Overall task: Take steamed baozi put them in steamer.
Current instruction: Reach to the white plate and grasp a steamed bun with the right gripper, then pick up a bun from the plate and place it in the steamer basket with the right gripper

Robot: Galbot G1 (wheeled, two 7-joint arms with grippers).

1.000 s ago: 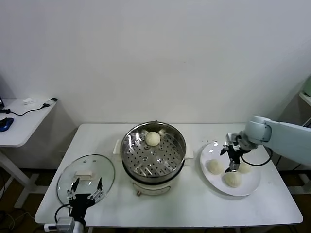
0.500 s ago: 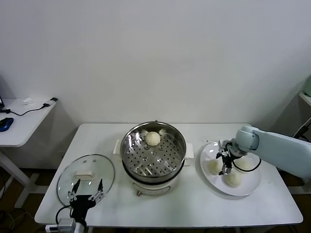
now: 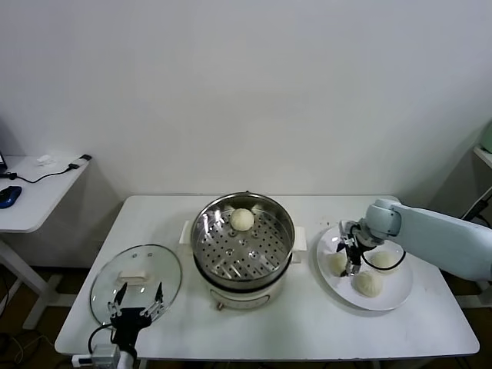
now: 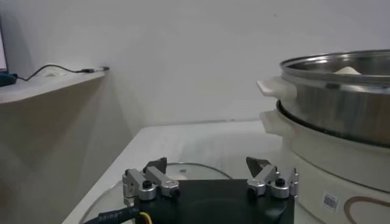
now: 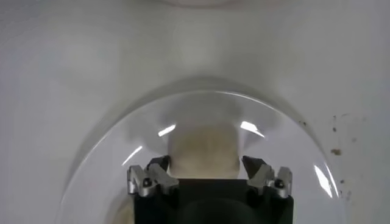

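Observation:
The steel steamer stands mid-table with one cream steamed baozi on its perforated tray; the left wrist view shows that bun's top above the steamer's rim. Three more baozi lie on a white plate. My right gripper is down over the plate's left baozi. In the right wrist view that baozi lies between the fingers of my right gripper, which stand close to its sides. The bun still rests on the plate. My left gripper is parked open over the glass lid.
A round glass lid lies flat at the table's front left, under my left gripper. The other two plate buns sit just right of my right gripper. A side desk with cables stands far left.
My right gripper has moved left across the plate, from between the buns to over the left one, and its fingers have drawn in toward that bun. The left arm has not moved.

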